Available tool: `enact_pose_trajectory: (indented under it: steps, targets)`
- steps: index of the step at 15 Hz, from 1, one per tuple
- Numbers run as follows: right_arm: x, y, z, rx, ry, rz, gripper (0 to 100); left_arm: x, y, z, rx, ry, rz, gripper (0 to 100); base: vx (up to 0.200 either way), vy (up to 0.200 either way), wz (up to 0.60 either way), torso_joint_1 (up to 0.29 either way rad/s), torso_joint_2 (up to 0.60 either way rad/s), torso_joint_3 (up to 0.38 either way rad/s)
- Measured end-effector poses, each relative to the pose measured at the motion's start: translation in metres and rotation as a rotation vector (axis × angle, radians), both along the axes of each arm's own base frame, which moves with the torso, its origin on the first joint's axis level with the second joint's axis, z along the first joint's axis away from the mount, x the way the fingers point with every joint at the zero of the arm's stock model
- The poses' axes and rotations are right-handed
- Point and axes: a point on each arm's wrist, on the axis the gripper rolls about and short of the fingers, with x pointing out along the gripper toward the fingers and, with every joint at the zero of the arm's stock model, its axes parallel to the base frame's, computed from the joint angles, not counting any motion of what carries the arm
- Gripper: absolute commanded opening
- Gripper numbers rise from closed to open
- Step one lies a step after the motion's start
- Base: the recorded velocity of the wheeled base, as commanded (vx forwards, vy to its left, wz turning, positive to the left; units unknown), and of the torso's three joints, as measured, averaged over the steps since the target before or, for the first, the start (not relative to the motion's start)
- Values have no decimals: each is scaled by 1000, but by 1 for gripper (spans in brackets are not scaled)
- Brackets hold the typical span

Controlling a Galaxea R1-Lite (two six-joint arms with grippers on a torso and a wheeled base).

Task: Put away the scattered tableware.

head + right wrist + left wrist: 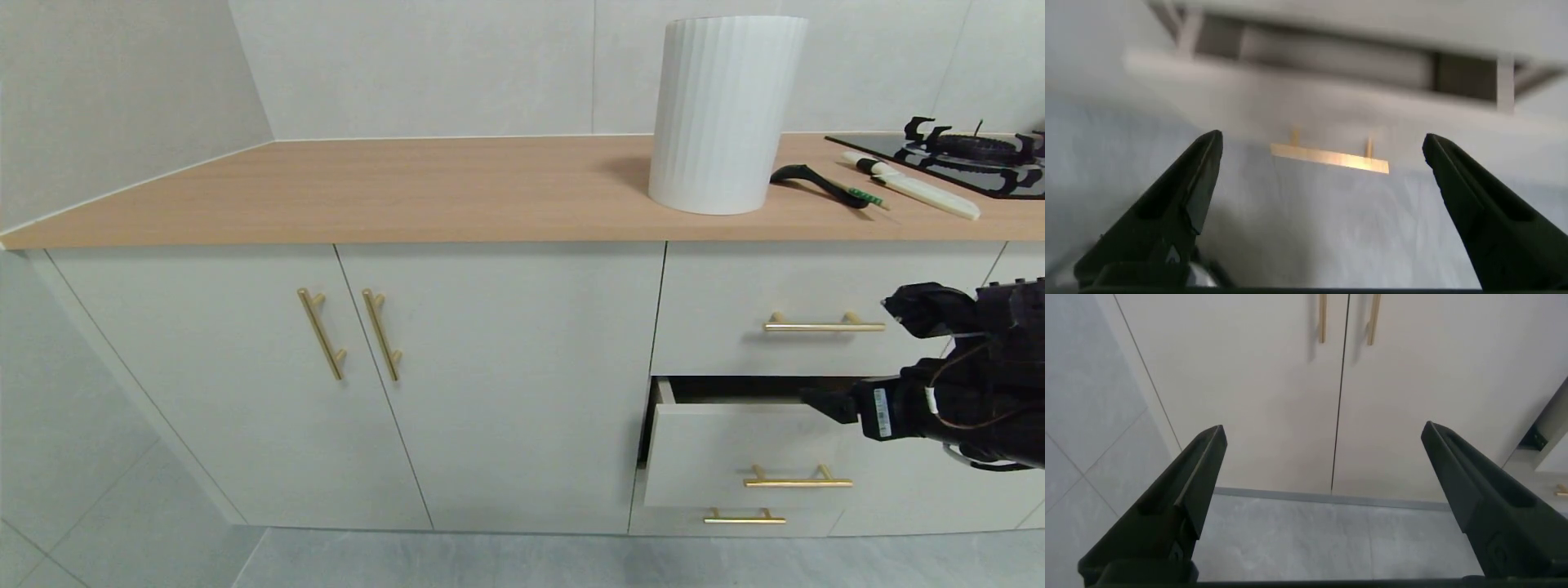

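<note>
Right hand [853, 355] sat at lower right of the head frame, fingers spread wide, nothing held, just in front of the partly open middle drawer [735, 445]. Right wrist cam faced that drawer's front and a gold handle [1329, 159]. Left hand [1323, 431] was wide too, empty, aimed at the cupboard doors [1339, 392] near the floor. Tableware lay on the worktop [367, 192] at upper right: black utensil [820, 184] and white utensil [918, 189] side by side, between the white ribbed canister [722, 114] and the hob [971, 159].
</note>
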Motion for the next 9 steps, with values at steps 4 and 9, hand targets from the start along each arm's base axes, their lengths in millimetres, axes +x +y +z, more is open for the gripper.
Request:
enact_pose_trajectory:
  steps: [4, 9]
  targets:
    - [36, 6, -19, 19, -25, -64, 100, 0, 0, 0, 0, 0, 0, 100, 0, 0, 0, 0, 0, 0]
    - [62, 9, -53, 14, 0, -115, 100, 0, 0, 0, 0, 0, 0, 100, 0, 0, 0, 0, 0, 0]
